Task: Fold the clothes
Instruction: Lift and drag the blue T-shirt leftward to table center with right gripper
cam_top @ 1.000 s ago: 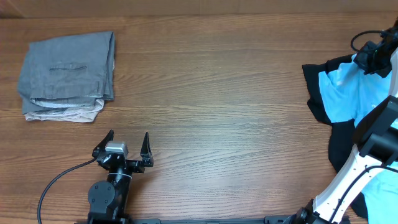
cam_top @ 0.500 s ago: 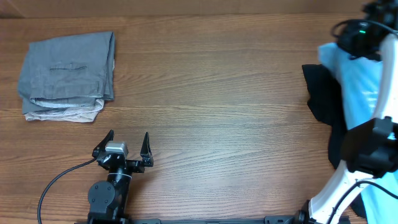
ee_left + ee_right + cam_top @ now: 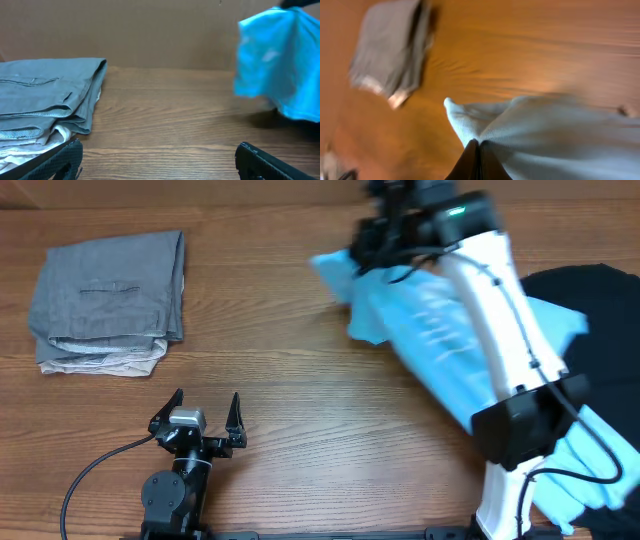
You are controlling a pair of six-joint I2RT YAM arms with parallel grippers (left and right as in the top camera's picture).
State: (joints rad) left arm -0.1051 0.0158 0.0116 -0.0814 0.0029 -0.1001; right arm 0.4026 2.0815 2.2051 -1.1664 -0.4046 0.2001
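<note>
T-shirt [image 3: 430, 320], light blue, hung from the right gripper [image 3: 385, 242] above the far middle of the wooden table [image 3: 300, 440]. In the right wrist view the two fingers of this gripper [image 3: 477, 150] were pressed together on a corner of the cloth [image 3: 545, 135]. From this clamped corner the shirt stretched back under the white arm, toward the near right corner of the table. The pictures were blurred there.

The black garment [image 3: 590, 290] lay at the right side of the table, partly under the shirt.

The left gripper [image 3: 207, 400] stood at the near left edge with its fingers wide apart and nothing between them, well apart from the shirt. The folded grey trousers [image 3: 110, 290] rested far left on a beige garment [image 3: 100, 362].
</note>
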